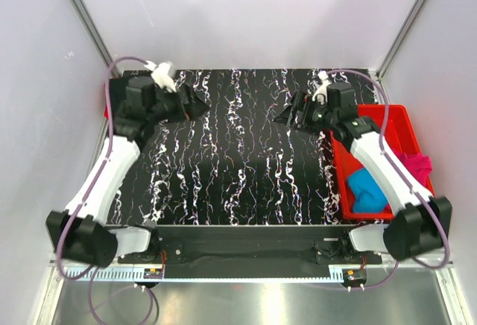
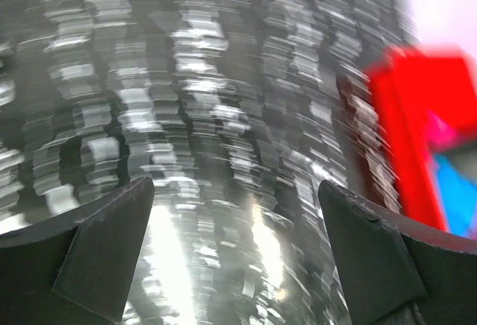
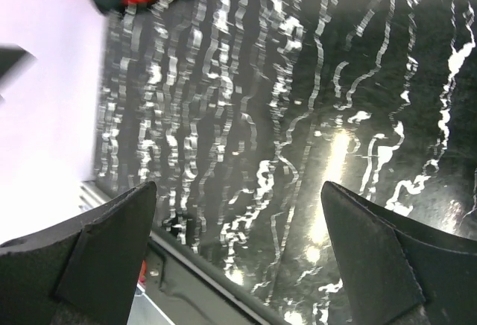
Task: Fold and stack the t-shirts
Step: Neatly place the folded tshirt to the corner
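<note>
Left gripper (image 2: 235,187) stands with its fingers spread wide and nothing between them, hanging over the black marbled table (image 1: 223,153) at about 2 o'clock in the overhead view. Its wrist view is smeared with blur. Right gripper (image 3: 238,187) is likewise spread wide and empty, over the table at about 10 o'clock. At 3 o'clock a red bin (image 1: 387,109) sits at the table's edge under the left arm. In it lie the blue t-shirt (image 1: 364,187), toward 4 o'clock, and the magenta t-shirt (image 1: 419,165) just beside it, both crumpled.
</note>
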{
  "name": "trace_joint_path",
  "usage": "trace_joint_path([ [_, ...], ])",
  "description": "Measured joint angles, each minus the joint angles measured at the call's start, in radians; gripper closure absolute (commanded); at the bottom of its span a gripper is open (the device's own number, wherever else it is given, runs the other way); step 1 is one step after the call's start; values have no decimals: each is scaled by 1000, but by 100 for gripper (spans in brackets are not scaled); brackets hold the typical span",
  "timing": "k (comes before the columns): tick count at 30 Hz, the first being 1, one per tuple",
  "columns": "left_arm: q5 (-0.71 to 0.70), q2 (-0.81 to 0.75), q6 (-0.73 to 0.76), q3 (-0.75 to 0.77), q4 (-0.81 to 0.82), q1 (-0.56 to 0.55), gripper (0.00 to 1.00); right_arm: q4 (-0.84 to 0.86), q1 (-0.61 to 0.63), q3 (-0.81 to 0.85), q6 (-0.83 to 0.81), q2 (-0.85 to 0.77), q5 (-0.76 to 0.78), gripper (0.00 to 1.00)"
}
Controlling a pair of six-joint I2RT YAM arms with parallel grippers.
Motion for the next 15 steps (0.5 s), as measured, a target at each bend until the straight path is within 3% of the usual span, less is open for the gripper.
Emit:
trace_joint_path([
  [3, 36, -88, 16, -51, 23, -133, 1, -19, 0, -12, 20, -104, 0, 0],
  [6, 72, -173, 19, -118, 43, -193, 1, -40, 0, -19, 38, -205, 6, 0],
  [15, 102, -328, 20, -212, 63, -222, 1, -71, 0, -109, 44, -377, 75, 0],
])
